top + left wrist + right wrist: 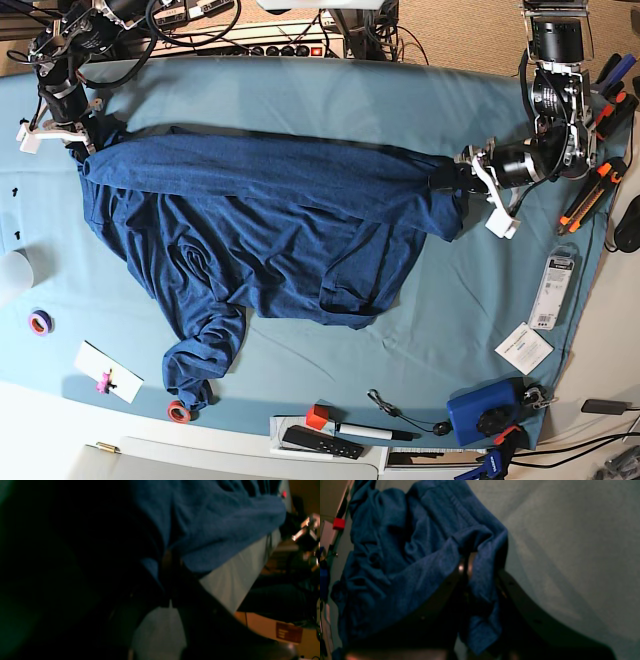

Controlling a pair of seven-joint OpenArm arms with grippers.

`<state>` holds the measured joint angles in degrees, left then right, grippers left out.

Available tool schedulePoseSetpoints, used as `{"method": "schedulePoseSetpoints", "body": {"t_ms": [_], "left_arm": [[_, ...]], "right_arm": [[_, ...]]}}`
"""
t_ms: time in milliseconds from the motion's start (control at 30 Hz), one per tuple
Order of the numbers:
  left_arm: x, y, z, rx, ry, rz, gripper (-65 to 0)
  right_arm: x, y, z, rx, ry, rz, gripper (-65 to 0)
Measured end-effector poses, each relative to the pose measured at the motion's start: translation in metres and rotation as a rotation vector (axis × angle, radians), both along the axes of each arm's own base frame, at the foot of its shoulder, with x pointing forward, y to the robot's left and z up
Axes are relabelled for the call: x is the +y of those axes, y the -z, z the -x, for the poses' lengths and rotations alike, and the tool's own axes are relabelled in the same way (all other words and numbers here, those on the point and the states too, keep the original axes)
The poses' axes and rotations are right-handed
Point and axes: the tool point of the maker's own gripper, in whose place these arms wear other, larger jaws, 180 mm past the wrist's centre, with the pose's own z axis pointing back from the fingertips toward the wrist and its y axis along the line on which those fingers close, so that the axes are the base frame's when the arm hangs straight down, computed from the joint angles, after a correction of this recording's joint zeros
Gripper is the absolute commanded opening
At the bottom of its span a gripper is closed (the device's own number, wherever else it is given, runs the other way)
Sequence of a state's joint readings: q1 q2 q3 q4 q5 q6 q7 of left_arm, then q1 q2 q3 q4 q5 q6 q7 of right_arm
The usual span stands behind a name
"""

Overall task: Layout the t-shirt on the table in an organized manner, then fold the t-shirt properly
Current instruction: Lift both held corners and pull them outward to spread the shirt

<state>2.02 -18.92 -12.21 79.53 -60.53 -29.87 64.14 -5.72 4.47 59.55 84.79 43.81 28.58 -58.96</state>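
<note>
Left end effector [455, 180], right end effector [78, 143]: both clamped on t-shirt [270, 230], stretched over table [300, 90].

No readable text anywhere. White card [524, 348] and packaged item [555, 290] at table [470, 300] edge carry print too small to read.

Fabric of the shirt [270, 210] swallows both sets of jaws. The left wrist view is mostly black; the worktop [300, 100] shows only in part there.

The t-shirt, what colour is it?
Dark navy blue, faintly heathered; the t-shirt shows best in the base view.
</note>
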Motion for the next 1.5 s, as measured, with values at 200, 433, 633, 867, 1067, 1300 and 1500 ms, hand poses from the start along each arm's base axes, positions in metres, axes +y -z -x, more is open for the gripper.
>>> {"method": "schedulePoseSetpoints", "body": {"t_ms": [200,433,633,867,1067,1300,1500], "left_arm": [[0.005,-0.002,0.013,0.029,0.071,0.000,-65.0],[0.028,-0.003,0.030,0.078,0.089,-0.005,-65.0],[0.034,-0.002,0.045,0.091,0.122,0.003,-65.0],[0.058,-0.007,0.059,0.124,0.073,0.031,-65.0],[0.092,-0.018,0.060,0.098,-0.021,0.031,-65.0],[0.093,-0.019,0.076,0.103,-0.033,0.074,-65.0],[0.112,-0.022,0.083,0.080,-0.076,0.056,-65.0]], "right_arm": [[0.006,0.001,0.010,0.023,-0.054,0.015,-65.0],[0.007,-0.007,0.032,0.071,-0.087,0.069,-65.0],[0.006,-0.025,0.048,0.109,-0.123,0.156,-65.0],[0.010,-0.039,0.062,0.154,-0.168,0.224,-65.0],[0.014,-0.050,0.071,0.176,-0.202,0.278,-65.0],[0.013,-0.053,0.092,0.242,-0.219,0.309,-65.0],[0.003,-0.068,0.116,0.219,-0.176,0.283,-65.0]]}}
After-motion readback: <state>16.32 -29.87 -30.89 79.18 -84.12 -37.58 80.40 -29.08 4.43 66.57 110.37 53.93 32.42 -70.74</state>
